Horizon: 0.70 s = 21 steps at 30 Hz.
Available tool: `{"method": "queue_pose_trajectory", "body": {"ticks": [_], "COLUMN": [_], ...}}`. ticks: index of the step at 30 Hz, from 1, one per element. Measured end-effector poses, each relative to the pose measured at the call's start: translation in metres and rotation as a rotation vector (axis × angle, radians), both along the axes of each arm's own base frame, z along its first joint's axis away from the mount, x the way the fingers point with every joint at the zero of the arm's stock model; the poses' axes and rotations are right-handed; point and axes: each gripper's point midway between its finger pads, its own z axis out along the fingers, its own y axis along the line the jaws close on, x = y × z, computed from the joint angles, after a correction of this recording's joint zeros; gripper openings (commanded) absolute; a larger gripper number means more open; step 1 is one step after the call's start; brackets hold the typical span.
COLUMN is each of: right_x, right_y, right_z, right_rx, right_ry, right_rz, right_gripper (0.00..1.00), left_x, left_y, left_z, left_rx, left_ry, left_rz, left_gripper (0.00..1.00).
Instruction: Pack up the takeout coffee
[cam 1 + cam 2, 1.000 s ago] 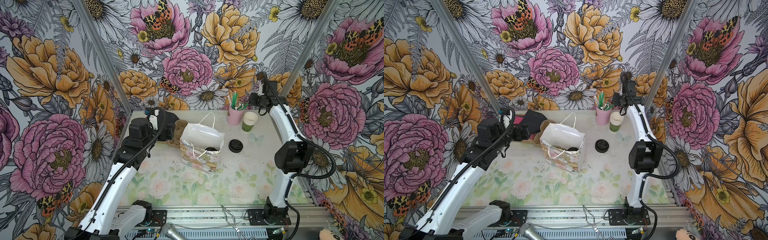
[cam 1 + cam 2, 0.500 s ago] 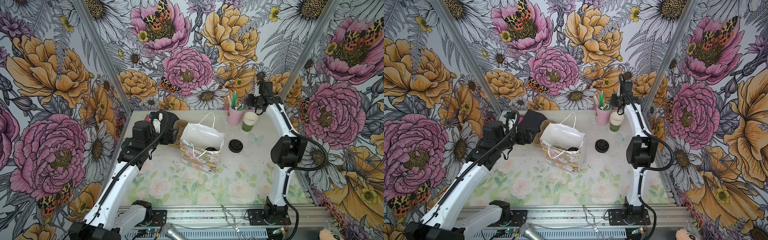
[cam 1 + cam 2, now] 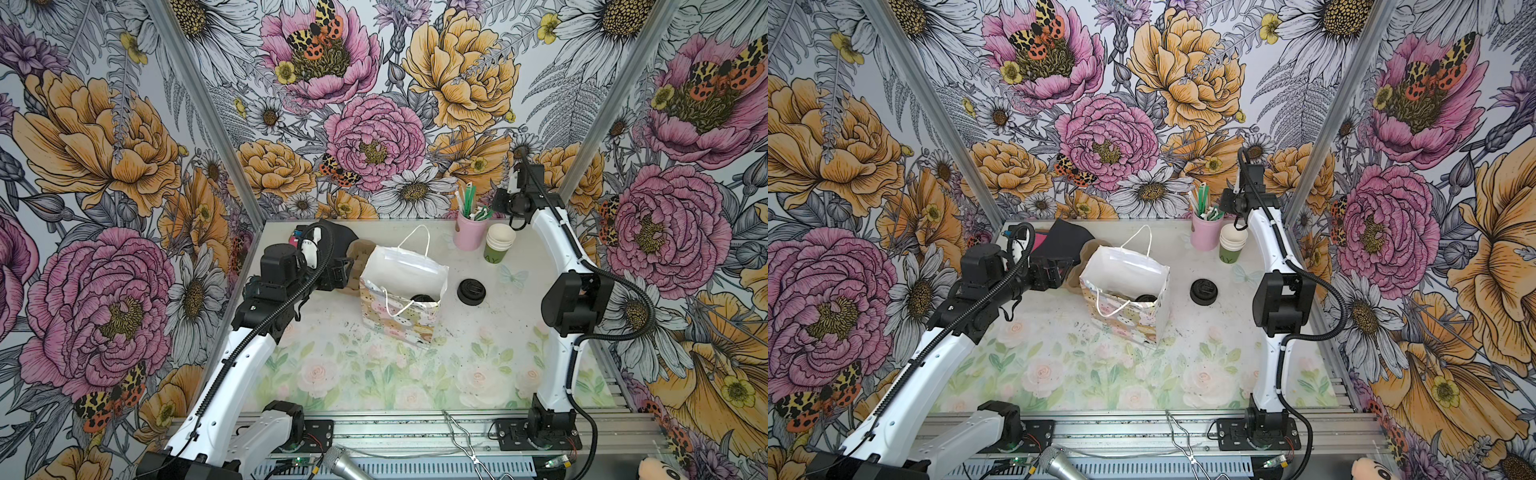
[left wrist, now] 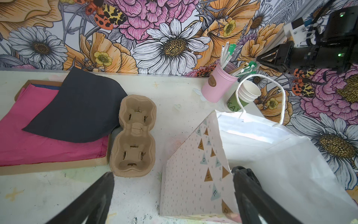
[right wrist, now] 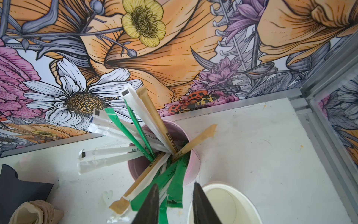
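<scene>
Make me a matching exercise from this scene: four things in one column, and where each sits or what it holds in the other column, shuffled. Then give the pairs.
Things
1. takeout coffee
2. loose black lid
3. pink cup
4. cardboard cup carrier

Places or states
A. holds wrapped straws
B. lies flat, right of the gift bag in both top views
C. inside the gift bag, only its lid showing
D. next to the black napkin

Pairs: 1-C, 2-B, 3-A, 4-D
</scene>
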Motion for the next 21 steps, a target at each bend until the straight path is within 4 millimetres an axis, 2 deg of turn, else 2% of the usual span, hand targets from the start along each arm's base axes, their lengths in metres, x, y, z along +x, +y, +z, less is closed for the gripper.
{"method": "queue_pose_trajectory", "body": {"ticks": [8, 13, 19, 21], "right_x": [0.005, 0.006, 0.007, 0.008], "right_y": [0.004, 0.004, 0.004, 0.004], "right_z": [-0.026, -0.027, -0.031, -0.032], "right_rx": [0.024, 0.028, 0.025, 0.027], "right_ry": [0.047, 0.048, 0.054, 0.055], "right_rz": [0.007, 0.004, 0.008, 0.011], "right_gripper": [0.26, 0.18, 0.03, 0.01], "left_x": [0.000, 0.000, 0.001, 0.001], "left_y": [0.001, 0.001, 0.002, 0.002], "left_z": [0.000, 0.000, -0.001, -0.001], "left_rx": [0.000, 0.000, 0.000, 0.000], "left_ry": [0.001, 0.001, 0.002, 0.002], "left_rz": [0.002, 0.004, 0.006, 0.005], "left_gripper": [0.97, 0.97, 0.98, 0.98]}}
